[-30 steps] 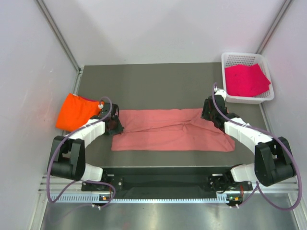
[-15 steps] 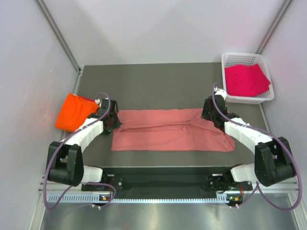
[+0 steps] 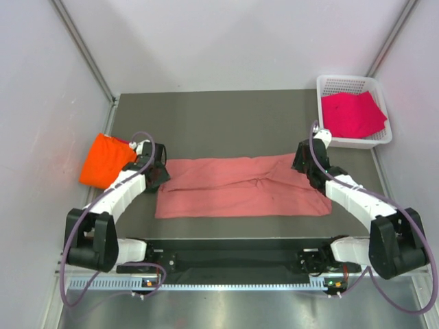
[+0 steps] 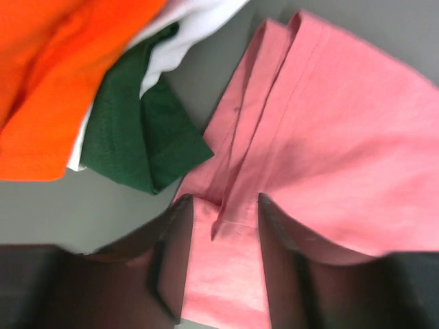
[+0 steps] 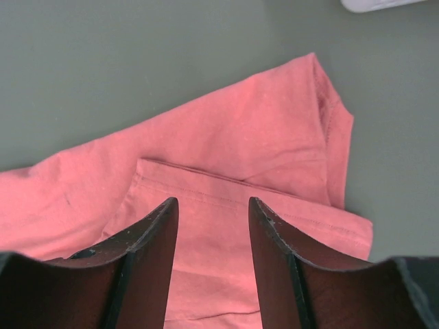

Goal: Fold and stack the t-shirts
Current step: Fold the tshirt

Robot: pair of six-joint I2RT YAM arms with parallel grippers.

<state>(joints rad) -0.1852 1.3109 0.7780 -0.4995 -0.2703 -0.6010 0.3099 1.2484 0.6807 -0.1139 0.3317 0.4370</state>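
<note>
Both jaws parted, nothing gripped, straddling opposite ends of salmon-pink t-shirt (image 3: 240,186) lying on table (image 3: 226,123).

Salmon-pink t-shirt (image 3: 240,186): we see soft, matt knit cloth with stitched hems and shallow creases.
Orange t-shirt (image 3: 103,159): we see matt cloth, smooth in its folds.
Magenta t-shirt (image 3: 351,114): we see matt cloth here too.
Green cloth (image 4: 147,137): we make out a fine knit grain, matt.
Basket (image 3: 341,85): we see white plastic mesh with a faint gloss.
Table (image 3: 226,120): we see a smooth, dull matt top.
Right gripper (image 5: 211,202): we see its fingers (image 5: 144,260) as dark, matt and smooth.
Front rail (image 3: 240,308): we see brushed metal with a soft sheen.
</note>
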